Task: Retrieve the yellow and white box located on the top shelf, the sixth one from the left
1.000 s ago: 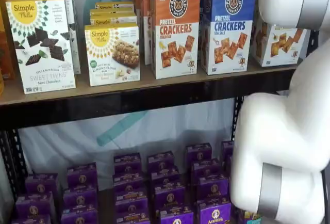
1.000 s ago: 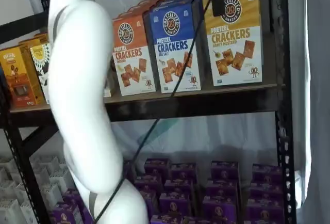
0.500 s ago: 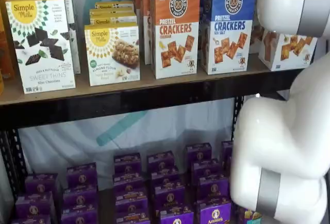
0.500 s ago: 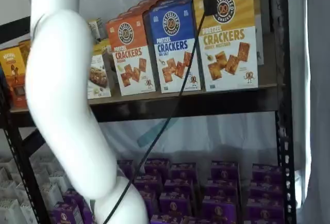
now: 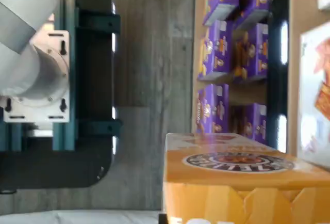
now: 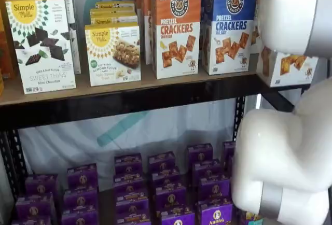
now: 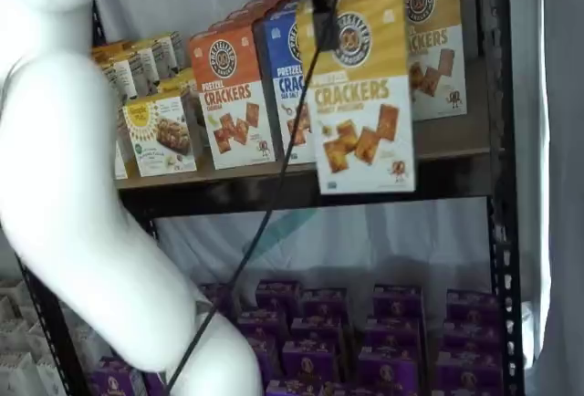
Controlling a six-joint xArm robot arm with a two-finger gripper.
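The yellow and white box [image 7: 358, 86] hangs in the air in front of the top shelf [image 7: 456, 140], clear of the black front rail, its lower edge level with the rail. My gripper [image 7: 321, 20] is shut on the box's top edge; one black finger shows against its front, with a cable beside it. In a shelf view only the box's white lower part [image 6: 288, 65] shows, in front of the shelf's [image 6: 145, 86] right part, behind my white arm. The wrist view shows the box's yellow top and round logo [image 5: 237, 170] close up.
A second yellow Pretzel Crackers box [image 7: 436, 40] stands on the shelf behind the held one. Orange [image 6: 176, 28] and blue [image 6: 228, 25] Pretzel Crackers boxes and Simple Mills boxes [image 6: 41, 43] stand to the left. Purple boxes [image 6: 166, 188] fill the lower shelf. A black upright [image 7: 497, 195] stands right.
The yellow and white box has come forward off the shelf in my gripper. The arm has swung with it. A second yellow box behind it now shows.
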